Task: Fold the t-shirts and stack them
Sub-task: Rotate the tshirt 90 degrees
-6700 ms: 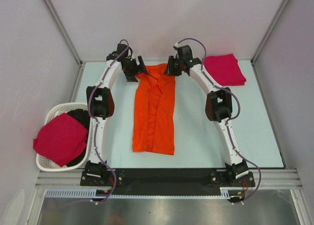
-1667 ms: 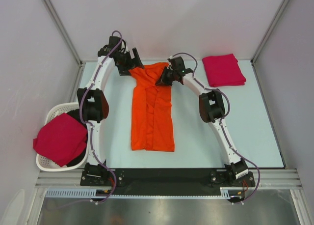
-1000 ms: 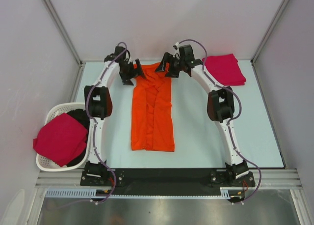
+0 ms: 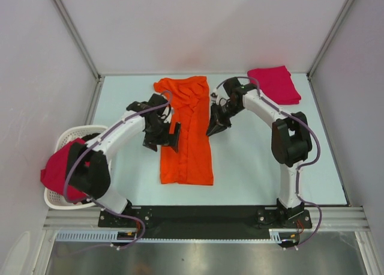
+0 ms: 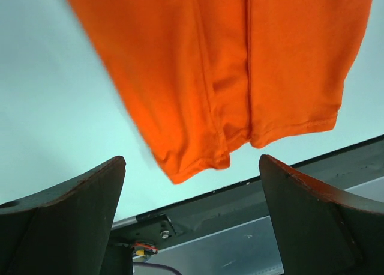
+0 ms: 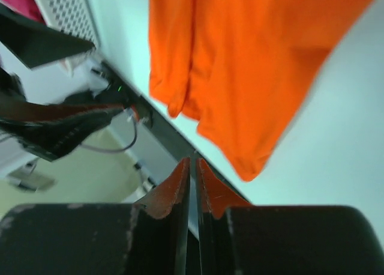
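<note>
I am counting three shirts: one orange and two crimson. The orange shirt (image 4: 187, 158) is lying as a long narrow strip down the middle of the table (image 4: 258, 161), with its wider, rumpled end at the far side and its hem toward my bases. The folded crimson shirt (image 4: 275, 86) is sitting at the far right corner, well apart from the strip. The draped crimson shirt (image 4: 57, 170) is hanging over the left rim of the one basket (image 4: 67, 135), beside the table's left edge.

I am working with two grippers. I am holding my left gripper (image 4: 163, 143) at the strip's left edge, about halfway along, with its fingers (image 5: 66, 215) spread wide and gripping nothing. My right gripper (image 4: 215, 129) is sitting at the strip's right edge, across from the left one. Its fingers (image 6: 165, 194) are pressed almost together, leaving only a thin slit, and no cloth is showing between them. Neither gripper is touching the shirt.
</note>
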Controlling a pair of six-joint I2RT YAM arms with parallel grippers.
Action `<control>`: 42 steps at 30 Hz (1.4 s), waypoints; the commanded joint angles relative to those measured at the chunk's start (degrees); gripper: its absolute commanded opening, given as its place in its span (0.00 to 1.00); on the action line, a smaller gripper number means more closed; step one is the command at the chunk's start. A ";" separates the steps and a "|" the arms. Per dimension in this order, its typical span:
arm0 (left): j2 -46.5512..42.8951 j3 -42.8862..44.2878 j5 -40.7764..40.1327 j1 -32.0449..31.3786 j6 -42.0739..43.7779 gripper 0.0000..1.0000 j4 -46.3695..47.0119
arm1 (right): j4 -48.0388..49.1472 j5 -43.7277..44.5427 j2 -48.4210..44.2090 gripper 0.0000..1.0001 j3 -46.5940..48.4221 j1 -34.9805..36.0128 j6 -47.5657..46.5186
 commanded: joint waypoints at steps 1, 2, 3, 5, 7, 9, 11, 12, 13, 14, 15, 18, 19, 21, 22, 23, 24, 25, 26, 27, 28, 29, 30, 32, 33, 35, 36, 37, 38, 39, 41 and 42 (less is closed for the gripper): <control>-8.35 0.98 -5.02 1.13 -1.26 1.00 -0.97 | -0.55 -10.78 1.20 0.13 -3.33 3.03 1.96; -8.88 1.33 -6.07 1.74 -1.44 1.00 -1.23 | -0.46 -12.62 1.63 0.13 -4.03 3.30 2.23; -9.58 1.60 -6.69 1.92 -1.61 1.00 -1.76 | -0.80 -12.29 2.07 0.14 -4.47 3.56 2.41; -9.68 0.99 -7.31 2.44 -1.70 1.00 -1.24 | -0.63 -13.85 2.95 0.23 -5.35 4.52 2.23; -8.71 0.20 -8.10 2.62 -1.70 1.00 -0.71 | 0.07 -16.14 4.70 0.24 -7.19 5.23 2.93; -7.75 -0.24 -8.98 2.97 -1.88 1.00 0.51 | -0.10 -16.68 5.59 0.26 -7.99 6.63 2.76; -6.43 0.28 -9.42 3.85 -1.88 1.00 0.69 | 0.16 -16.94 6.29 0.27 -9.13 7.51 3.02; -6.16 0.54 -9.07 4.20 -1.79 1.00 1.83 | 0.42 -16.77 6.21 0.28 -9.22 8.47 3.29; -5.55 1.68 -8.90 4.64 -1.88 1.00 2.01 | 2.25 -17.20 5.95 0.30 -9.49 9.09 4.42; -5.20 2.21 -8.81 5.25 -1.88 1.00 2.10 | 3.14 -17.81 6.03 0.37 -9.75 9.53 5.21; -4.84 2.65 -9.07 5.43 -1.79 0.99 2.62 | 4.45 -18.60 6.03 0.41 -10.10 10.58 6.35; -2.82 5.11 -9.07 6.05 -1.62 1.00 2.54 | 10.34 -19.14 6.74 0.41 -12.12 11.56 11.27; -2.47 5.81 -8.72 5.96 -1.61 1.00 2.63 | 14.71 -19.49 6.74 0.42 -12.82 12.08 12.85; -1.50 6.17 -8.46 5.96 -1.53 1.00 2.63 | 18.34 -19.93 6.56 0.44 -14.23 12.88 17.34; -1.33 6.17 -8.19 5.96 -1.53 1.00 2.63 | 20.88 -19.67 6.65 0.45 -14.58 13.66 18.57; -1.33 6.08 -8.19 6.05 -1.53 1.00 2.89 | 21.43 -19.58 7.00 0.48 -14.76 14.02 19.63; -1.33 5.99 -8.37 6.05 -1.53 1.00 2.98 | 22.74 -19.84 8.13 0.48 -15.20 14.28 20.33; -1.41 5.65 -8.54 6.05 -1.61 1.00 3.24 | 22.75 -19.49 8.58 0.48 -15.29 15.42 20.43; -1.41 5.47 -8.46 6.05 -1.70 1.00 3.42 | 22.92 -19.14 8.93 0.48 -15.29 16.12 20.51; -1.41 5.38 -8.37 6.05 -1.70 1.00 3.42 | 23.97 -19.14 9.63 0.48 -15.29 16.83 20.86; -1.50 5.12 -8.19 6.05 -1.70 1.00 3.51 | 24.07 -18.44 9.90 0.49 -15.11 17.44 20.95; -1.50 5.12 -8.45 6.05 -1.70 1.00 3.60 | 24.50 -17.83 9.99 0.49 -15.03 18.58 21.04; -1.67 4.94 -8.46 6.14 -1.70 1.00 3.68 | 26.16 -17.38 9.99 0.49 -15.37 19.11 21.83; -1.59 4.68 -8.80 6.31 -1.53 1.00 3.77 | 28.01 -16.68 10.86 0.49 -15.55 20.86 23.06; -1.59 4.68 -8.89 6.40 -1.53 1.00 3.69 | 28.20 -15.98 11.13 0.49 -15.55 21.22 23.06; -1.68 4.94 -8.81 6.75 -1.53 1.00 3.68 | 29.33 -15.36 12.27 0.49 -15.73 22.54 23.41; -1.76 5.11 -8.89 6.93 -1.44 1.00 3.68 | 29.43 -14.92 12.54 0.49 -15.64 22.89 23.59; -1.85 5.46 -8.98 7.10 -1.35 1.00 3.51 | 30.12 -14.74 12.97 0.49 -15.99 22.99 23.94; -1.94 5.73 -8.81 7.28 -1.18 1.00 3.51 | 30.74 -14.39 13.24 0.50 -15.90 23.51 24.20; -1.94 5.99 -8.81 7.37 -1.00 1.00 3.42 | 31.10 -13.96 13.50 0.50 -15.73 23.69 24.38; -2.20 6.61 -8.90 7.72 -0.65 1.00 3.16 | 31.28 -13.69 14.91 0.50 -14.94 24.13 24.56; -2.12 7.04 -8.90 7.89 -0.39 0.99 2.98 | 30.67 -13.51 15.35 0.50 -14.68 24.39 24.56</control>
